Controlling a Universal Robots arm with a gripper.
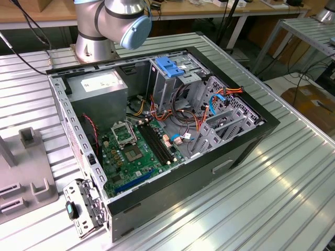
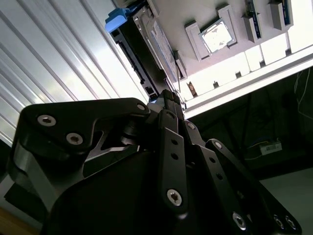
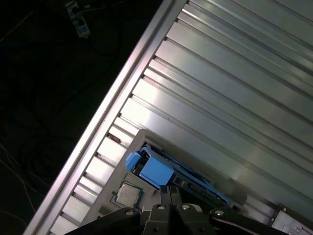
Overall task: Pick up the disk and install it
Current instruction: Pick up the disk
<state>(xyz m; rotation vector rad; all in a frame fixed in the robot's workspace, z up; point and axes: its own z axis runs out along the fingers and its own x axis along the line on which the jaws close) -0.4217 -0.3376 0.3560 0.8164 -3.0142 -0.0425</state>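
Note:
The disk (image 2: 155,41) stands on edge in a slot of a pale grey fixture plate (image 2: 195,17), its blue plastic rail (image 2: 117,22) at one end. In the first wrist view the same blue rail (image 3: 154,170) and the disk's dark side (image 3: 198,178) sit just past my fingers. My gripper (image 2: 169,96) is still above the disk, its black fingers (image 3: 171,192) pressed together with no gap showing and nothing seen between them. The arm's base (image 1: 97,31) stands behind the open computer case (image 1: 246,144).
The case lies open on a ribbed metal table (image 1: 293,183), with a grey drive cage and its blue latch (image 1: 170,67), a power supply box (image 1: 99,86) and the motherboard (image 1: 136,151) inside. A processor chip (image 2: 216,36) sits in the fixture beside the disk. The table edge (image 3: 105,117) is close.

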